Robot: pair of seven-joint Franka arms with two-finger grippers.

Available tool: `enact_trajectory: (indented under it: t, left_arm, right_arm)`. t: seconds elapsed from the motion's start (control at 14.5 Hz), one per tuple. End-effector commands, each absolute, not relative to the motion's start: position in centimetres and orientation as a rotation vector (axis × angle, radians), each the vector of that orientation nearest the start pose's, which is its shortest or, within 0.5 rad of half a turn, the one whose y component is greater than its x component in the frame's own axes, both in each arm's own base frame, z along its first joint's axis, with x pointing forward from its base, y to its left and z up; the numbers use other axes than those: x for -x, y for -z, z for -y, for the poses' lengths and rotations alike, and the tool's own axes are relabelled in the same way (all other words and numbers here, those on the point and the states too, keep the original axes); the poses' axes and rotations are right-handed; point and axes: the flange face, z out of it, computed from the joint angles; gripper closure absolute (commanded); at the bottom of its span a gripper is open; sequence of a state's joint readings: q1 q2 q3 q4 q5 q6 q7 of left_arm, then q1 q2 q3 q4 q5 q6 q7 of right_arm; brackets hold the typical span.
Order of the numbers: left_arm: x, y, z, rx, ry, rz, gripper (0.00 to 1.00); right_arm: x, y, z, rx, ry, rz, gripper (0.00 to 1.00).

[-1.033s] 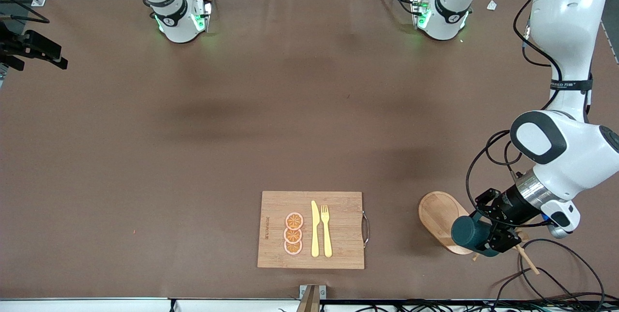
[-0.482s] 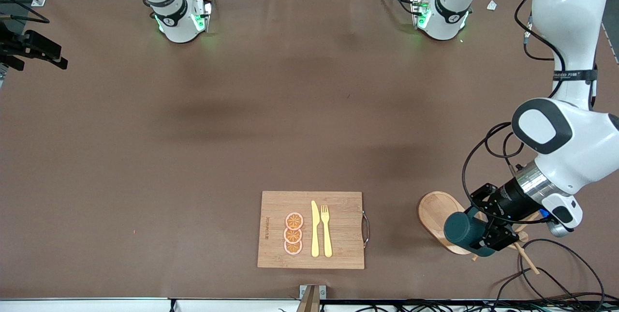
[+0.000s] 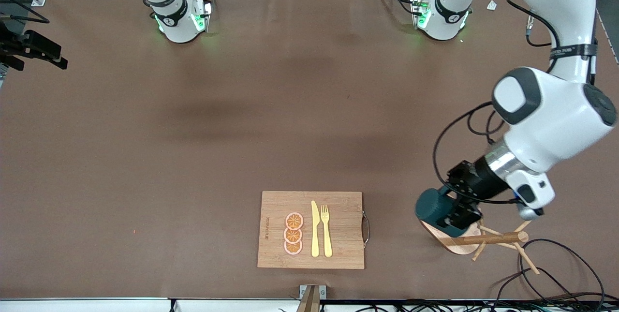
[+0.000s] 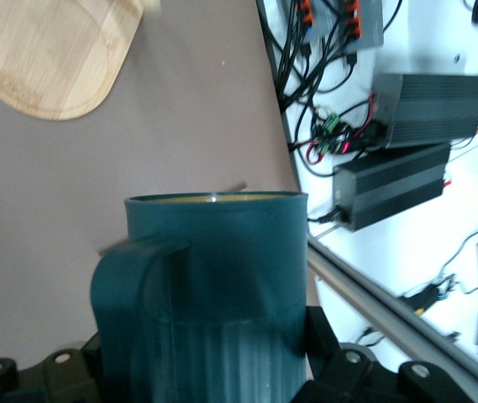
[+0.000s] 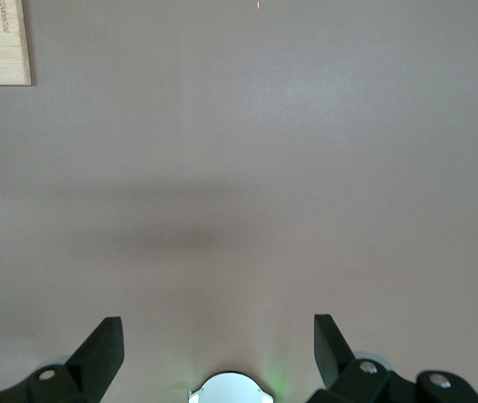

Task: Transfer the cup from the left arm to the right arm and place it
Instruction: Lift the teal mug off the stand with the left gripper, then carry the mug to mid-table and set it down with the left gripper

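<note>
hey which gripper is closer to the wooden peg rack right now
Left. The left gripper, shut on the cup, hangs directly over the wooden peg rack. The right gripper waits open over bare table, away from it.

One cup (image 3: 432, 207) is hanging in the air above one wooden peg rack (image 3: 464, 241) near the bench's front edge, toward the left arm's end. One cutting board (image 3: 275, 210) is lying by the middle of that same edge, carrying three orange slices (image 3: 293, 233), one yellow knife (image 3: 315, 229) and one yellow fork (image 3: 326, 230). Two robot arms are working at the bench.
</note>
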State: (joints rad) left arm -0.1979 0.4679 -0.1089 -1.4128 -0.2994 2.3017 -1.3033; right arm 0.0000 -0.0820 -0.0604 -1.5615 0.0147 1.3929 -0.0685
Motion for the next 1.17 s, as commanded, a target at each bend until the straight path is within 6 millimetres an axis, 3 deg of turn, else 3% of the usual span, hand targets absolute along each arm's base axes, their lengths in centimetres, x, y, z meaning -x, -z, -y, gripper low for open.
enact_trajectory:
  t: [0.0, 0.34, 0.48, 0.69, 1.1]
  left_arm:
    - [-67.3, -48.6, 26.6, -2.311, -0.143, -1.411, 0.28]
    - [-62.1, -46.4, 37.1, -2.598, -0.371, -1.253, 0.28]
    - [-60.5, -45.1, 39.7, -2.666, -0.512, -1.254, 0.28]
    - [-56.7, -40.6, 45.2, -2.787, -0.774, -1.220, 0.31]
    - [-50.2, -28.7, 51.8, -2.900, -1.330, -1.084, 0.31]
  right_arm:
    - [-50.1, -66.1, 3.0, 3.116, -0.120, 0.011, 0.00]
    - [-50.3, -66.5, 3.4, 3.118, -0.104, -0.004, 0.00]
    - [-51.0, -66.3, 3.6, 3.118, -0.108, -0.030, 0.00]
    - [-51.7, -65.1, 4.0, 3.116, -0.144, -0.040, 0.00]
    - [-54.1, -61.5, 4.5, 3.105, -0.224, -0.041, 0.00]
